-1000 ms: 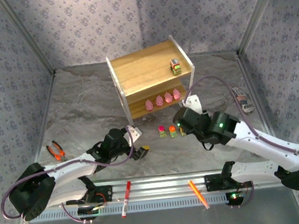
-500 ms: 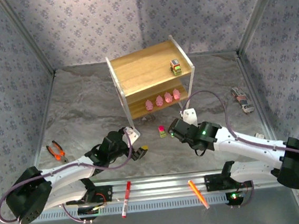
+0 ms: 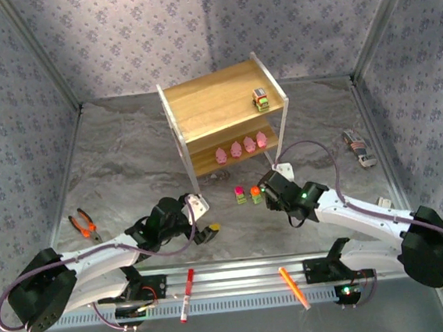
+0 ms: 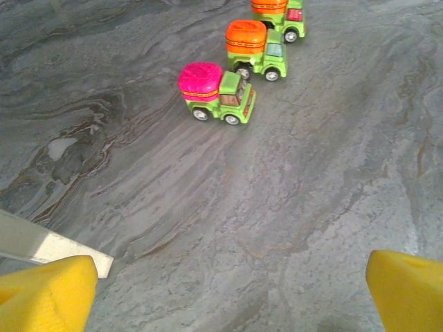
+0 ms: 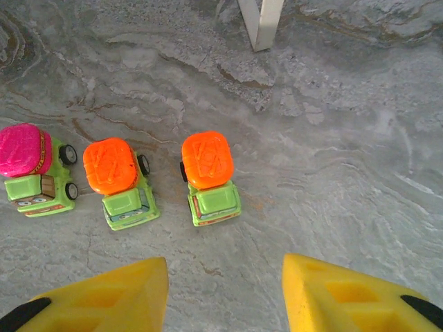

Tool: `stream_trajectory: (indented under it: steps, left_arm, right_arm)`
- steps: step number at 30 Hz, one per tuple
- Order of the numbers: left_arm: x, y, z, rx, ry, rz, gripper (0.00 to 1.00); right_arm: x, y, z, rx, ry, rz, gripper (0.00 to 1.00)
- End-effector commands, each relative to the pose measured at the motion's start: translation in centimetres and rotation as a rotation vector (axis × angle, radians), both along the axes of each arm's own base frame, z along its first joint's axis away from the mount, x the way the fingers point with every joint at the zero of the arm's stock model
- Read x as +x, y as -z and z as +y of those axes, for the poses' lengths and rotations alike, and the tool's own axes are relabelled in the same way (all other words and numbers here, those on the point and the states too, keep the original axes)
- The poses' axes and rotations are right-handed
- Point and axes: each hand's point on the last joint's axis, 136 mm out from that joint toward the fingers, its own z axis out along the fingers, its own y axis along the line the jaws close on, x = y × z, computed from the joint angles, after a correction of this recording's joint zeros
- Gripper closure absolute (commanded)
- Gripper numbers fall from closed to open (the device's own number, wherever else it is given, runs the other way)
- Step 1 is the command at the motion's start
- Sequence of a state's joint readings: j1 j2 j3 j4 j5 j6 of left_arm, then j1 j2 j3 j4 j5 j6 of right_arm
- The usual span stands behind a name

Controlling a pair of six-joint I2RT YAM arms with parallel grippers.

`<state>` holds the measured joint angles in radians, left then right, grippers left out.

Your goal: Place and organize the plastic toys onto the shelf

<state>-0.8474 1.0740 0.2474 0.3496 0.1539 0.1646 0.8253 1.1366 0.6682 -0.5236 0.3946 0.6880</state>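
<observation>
Three green trucks stand in a row on the table in front of the shelf [image 3: 224, 111]: one pink-topped [image 5: 31, 166] and two orange-topped [image 5: 118, 180] [image 5: 211, 176]. My right gripper [image 5: 225, 290] is open just in front of the right-hand orange truck, with nothing between its fingers. My left gripper [image 4: 232, 297] is open over bare table, well short of the pink-topped truck [image 4: 216, 90]. A grey-topped truck [image 3: 260, 99] sits on the shelf's top board. Several pink figures [image 3: 241, 147] line the lower board.
A white shelf leg [image 5: 259, 24] stands just beyond the trucks. Orange-handled pliers [image 3: 82, 223] lie at the left. A red marker [image 3: 187, 293] and an orange marker [image 3: 294, 287] rest on the near rail. A small grey object [image 3: 359, 149] lies at the right.
My right arm has swung in and come down over the right end of the truck row. My left gripper has shifted slightly toward the near edge.
</observation>
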Motion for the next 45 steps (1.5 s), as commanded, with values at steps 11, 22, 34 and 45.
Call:
stream_trajectory:
  steps: [11,22,34,45]
  left_arm:
    - [-0.8,-0.6,-0.8,-0.027,0.076,-0.036,0.0]
    - [-0.4,-0.5,-0.7,-0.012,0.063,-0.052,0.0]
    - [-0.2,-0.5,-0.6,0.0,0.055,-0.057,0.0]
    - [-0.1,-0.5,-0.6,0.003,0.055,-0.063,0.0]
  right_arm:
    - [2.2,2.2,-0.4,-0.006,-0.036,0.038,0.53]
    - [2.7,3.1,0.5,0.012,-0.076,0.06,0.52]
    - [2.7,4.7,0.3,-0.011,-0.073,0.104,0.52]
    - [2.8,5.2,0.4,-0.009,-0.08,0.119,0.53]
